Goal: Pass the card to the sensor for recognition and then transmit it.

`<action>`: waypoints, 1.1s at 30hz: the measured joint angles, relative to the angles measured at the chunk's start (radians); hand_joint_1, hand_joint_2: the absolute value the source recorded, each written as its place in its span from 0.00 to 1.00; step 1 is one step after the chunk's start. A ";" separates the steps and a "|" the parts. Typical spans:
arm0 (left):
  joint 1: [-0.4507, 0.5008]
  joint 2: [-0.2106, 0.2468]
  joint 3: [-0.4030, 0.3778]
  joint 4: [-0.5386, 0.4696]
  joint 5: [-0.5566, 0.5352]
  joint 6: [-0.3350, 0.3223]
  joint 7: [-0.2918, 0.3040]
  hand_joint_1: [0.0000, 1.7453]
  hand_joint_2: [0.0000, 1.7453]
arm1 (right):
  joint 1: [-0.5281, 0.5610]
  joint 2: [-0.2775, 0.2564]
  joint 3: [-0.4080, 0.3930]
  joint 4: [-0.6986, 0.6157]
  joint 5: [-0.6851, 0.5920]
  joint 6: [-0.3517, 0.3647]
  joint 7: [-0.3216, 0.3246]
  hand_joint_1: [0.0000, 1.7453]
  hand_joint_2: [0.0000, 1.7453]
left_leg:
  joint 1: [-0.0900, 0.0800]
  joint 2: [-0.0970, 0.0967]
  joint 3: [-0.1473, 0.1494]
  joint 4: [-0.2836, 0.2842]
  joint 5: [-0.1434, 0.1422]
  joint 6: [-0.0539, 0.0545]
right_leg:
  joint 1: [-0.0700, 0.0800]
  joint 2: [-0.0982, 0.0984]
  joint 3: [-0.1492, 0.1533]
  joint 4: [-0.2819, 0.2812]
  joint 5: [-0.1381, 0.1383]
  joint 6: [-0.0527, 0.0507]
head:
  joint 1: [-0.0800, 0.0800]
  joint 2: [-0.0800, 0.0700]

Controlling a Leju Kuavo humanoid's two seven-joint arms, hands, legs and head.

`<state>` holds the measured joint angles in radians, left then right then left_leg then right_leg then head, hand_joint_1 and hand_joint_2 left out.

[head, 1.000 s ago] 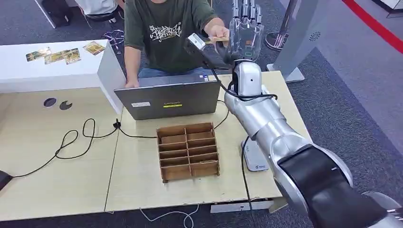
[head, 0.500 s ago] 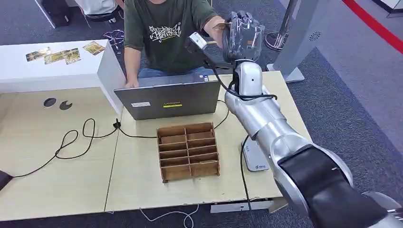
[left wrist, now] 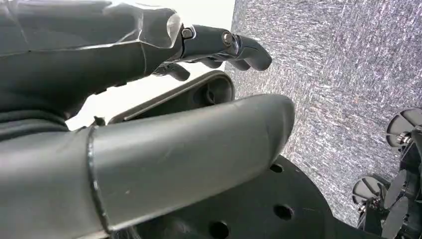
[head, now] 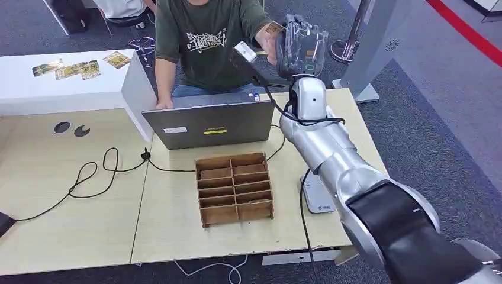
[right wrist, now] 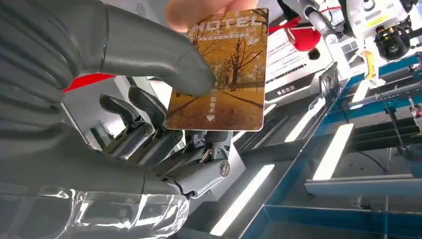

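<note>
The right robot hand (head: 301,42) is reaching up and forward past the far edge of the wooden surface (head: 177,231), toward the person in a green printed T-shirt (head: 204,41) who is sitting behind the grey laptop (head: 208,125). In the right wrist view, its thumb (right wrist: 149,55) is pressing on the face of a hotel key card (right wrist: 221,69) printed with autumn trees, and its darker fingers are curling behind the card, so the right robot hand is gripping it. The person's fingers (right wrist: 199,10) are pinching the same card at its far edge, so both are holding it at this moment, up in the air and well above the surface.

The left robot hand (left wrist: 149,99) is hanging over grey carpet with its fingers loosely curved and apart, holding nothing.

A wooden divided organiser (head: 234,188) is sitting on the surface in front of the laptop, and a small white card reader (head: 318,198) is lying just beside the right arm. More cards (head: 74,68) are lying on the white counter at the far left.
</note>
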<state>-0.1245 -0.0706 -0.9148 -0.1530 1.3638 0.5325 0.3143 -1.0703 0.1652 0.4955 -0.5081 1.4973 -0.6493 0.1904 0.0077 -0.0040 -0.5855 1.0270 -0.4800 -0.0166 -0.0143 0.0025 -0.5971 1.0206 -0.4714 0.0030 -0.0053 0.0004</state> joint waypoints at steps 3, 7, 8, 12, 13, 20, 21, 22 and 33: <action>0.000 0.000 0.000 0.000 0.000 0.000 0.000 0.00 0.00 | 0.000 0.000 0.000 0.000 -0.001 0.000 -0.001 1.00 1.00 | 0.000 0.000 0.000 0.000 0.000 0.000 | 0.000 0.000 0.000 0.000 0.000 0.000 | 0.000 0.000; 0.000 0.000 -0.001 0.000 0.002 0.000 0.000 0.00 0.00 | 0.000 0.000 0.000 0.000 -0.021 0.000 -0.004 1.00 1.00 | 0.000 0.000 0.000 0.000 0.000 0.000 | 0.000 0.000 0.000 0.000 0.000 0.000 | 0.000 0.000; 0.000 0.000 -0.001 0.000 0.004 0.000 0.000 0.00 0.00 | 0.000 0.000 0.000 0.000 -0.039 0.001 -0.009 1.00 1.00 | 0.000 0.000 0.000 0.000 0.000 0.000 | 0.000 0.000 0.000 0.000 0.000 0.000 | 0.000 0.000; 0.000 0.000 -0.002 0.000 0.006 0.000 0.000 0.00 0.00 | 0.000 0.000 -0.002 0.000 -0.077 0.003 -0.017 1.00 1.00 | 0.000 0.000 0.000 0.000 0.000 0.000 | 0.000 0.000 0.000 0.000 0.000 0.000 | 0.000 0.000; 0.000 0.000 -0.002 0.000 0.007 0.000 0.000 0.00 0.00 | 0.000 0.000 -0.002 0.000 -0.080 0.003 -0.018 1.00 1.00 | 0.000 0.000 0.000 0.000 0.000 0.000 | 0.000 0.000 0.000 0.000 0.000 0.000 | 0.000 0.000; 0.000 0.000 -0.002 0.000 0.013 0.000 0.000 0.00 0.00 | 0.001 0.007 -0.040 0.000 -0.243 0.046 -0.054 1.00 1.00 | 0.000 0.000 0.000 0.000 0.000 0.000 | 0.000 0.000 0.000 0.000 0.000 0.000 | 0.000 0.000; 0.000 0.000 -0.002 0.000 0.015 0.000 0.000 0.00 0.00 | 0.001 0.010 -0.061 0.000 -0.303 0.084 -0.066 1.00 1.00 | 0.000 0.000 0.000 0.000 0.000 0.000 | 0.000 0.000 0.000 0.000 0.000 0.000 | 0.000 0.000; -0.001 0.000 -0.002 0.000 0.016 0.000 0.000 0.00 0.00 | 0.001 0.014 -0.081 0.000 -0.367 0.132 -0.082 1.00 1.00 | 0.000 0.000 0.000 0.000 0.000 0.000 | 0.000 0.000 0.000 0.000 0.000 0.000 | 0.000 0.000; -0.001 0.011 -0.002 0.000 0.040 -0.012 0.000 0.00 0.00 | -0.032 0.040 -0.251 0.036 -0.771 0.530 -0.063 1.00 1.00 | 0.000 0.000 0.000 0.000 0.000 0.000 | 0.000 0.000 0.000 0.000 0.000 0.000 | 0.000 0.000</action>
<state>-0.1259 -0.0599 -0.9167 -0.1530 1.4038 0.5207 0.3143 -1.1020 0.2049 0.2449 -0.4722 0.7258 -0.1188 0.1275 0.0078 -0.0040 -0.5855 1.0270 -0.4800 -0.0166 -0.0143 0.0023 -0.5971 1.0208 -0.4714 0.0030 -0.0053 0.0004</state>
